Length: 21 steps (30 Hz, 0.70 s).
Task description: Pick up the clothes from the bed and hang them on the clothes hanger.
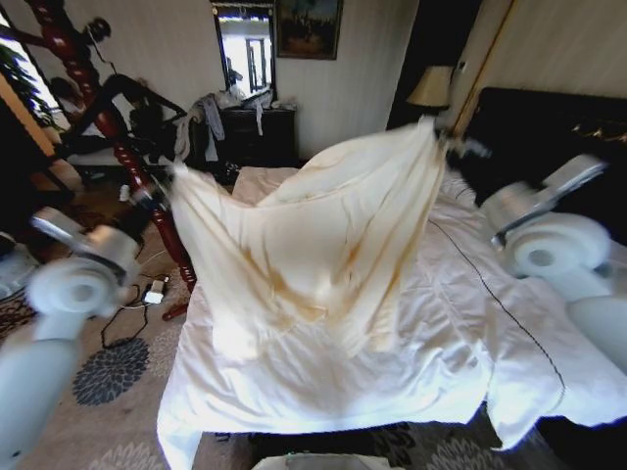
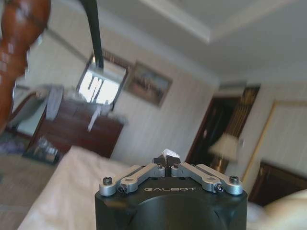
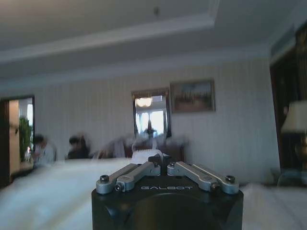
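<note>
Both arms are raised over the large bed with a white duvet (image 1: 460, 323), stretching a cream, thin, wrinkled garment (image 1: 323, 245) in the air between them. On the left, the left gripper (image 2: 166, 164) has its fingers closed on a small fold of the pale cloth. On the right, the right gripper (image 3: 160, 162) is likewise clamped on a bit of white fabric. The head view shows the garment hanging above the duvet, a dark red turned wooden post (image 1: 108, 127) beside the bed's left side, and a floral grey carpet (image 1: 108, 377). The wrist views show the ceiling, a framed painting (image 3: 192, 96) and a dark wooden dresser (image 2: 76, 129).
</note>
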Tool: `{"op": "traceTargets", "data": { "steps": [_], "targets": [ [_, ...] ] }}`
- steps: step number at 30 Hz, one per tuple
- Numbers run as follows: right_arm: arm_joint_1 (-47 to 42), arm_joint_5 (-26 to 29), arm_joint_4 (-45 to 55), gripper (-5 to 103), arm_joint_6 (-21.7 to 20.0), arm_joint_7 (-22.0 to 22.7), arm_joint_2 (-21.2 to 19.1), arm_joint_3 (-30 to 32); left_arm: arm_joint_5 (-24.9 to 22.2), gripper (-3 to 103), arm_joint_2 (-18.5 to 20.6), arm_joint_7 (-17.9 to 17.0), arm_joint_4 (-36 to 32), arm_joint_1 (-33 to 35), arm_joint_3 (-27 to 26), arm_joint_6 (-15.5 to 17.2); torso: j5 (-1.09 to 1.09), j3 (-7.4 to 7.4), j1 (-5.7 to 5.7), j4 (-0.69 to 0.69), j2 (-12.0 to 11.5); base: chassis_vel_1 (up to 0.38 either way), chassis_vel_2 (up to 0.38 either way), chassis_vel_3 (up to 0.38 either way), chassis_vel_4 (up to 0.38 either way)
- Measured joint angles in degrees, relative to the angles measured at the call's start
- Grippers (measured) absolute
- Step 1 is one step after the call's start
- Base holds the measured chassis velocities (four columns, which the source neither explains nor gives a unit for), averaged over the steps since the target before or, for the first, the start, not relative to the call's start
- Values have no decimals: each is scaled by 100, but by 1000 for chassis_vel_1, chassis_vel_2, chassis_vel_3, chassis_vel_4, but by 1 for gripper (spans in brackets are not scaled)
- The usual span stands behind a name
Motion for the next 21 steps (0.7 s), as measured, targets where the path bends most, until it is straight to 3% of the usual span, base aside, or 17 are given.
{"op": "traceTargets", "data": {
  "steps": [4, 9, 21],
  "targets": [
    [-180, 44, 294, 1, 143, -18, 105, 20, 51, 1, -108, -40, -354, 354, -147, 6, -11, -5, -8, 9, 3, 0, 0, 0, 0],
    [-154, 152, 402, 1, 326, -122, 103, 51, 16, 1, -96, -129, -467, 353, -216, -6, -4, -3, -3, 1, 3, 0, 0, 0, 0],
    [-231, 163, 410, 1, 353, -145, 103, 58, 5, 1, -90, -137, -473, 359, -225, -18, -8, -3, -3, 4, 3, 0, 0, 0, 0]
  ]
}}
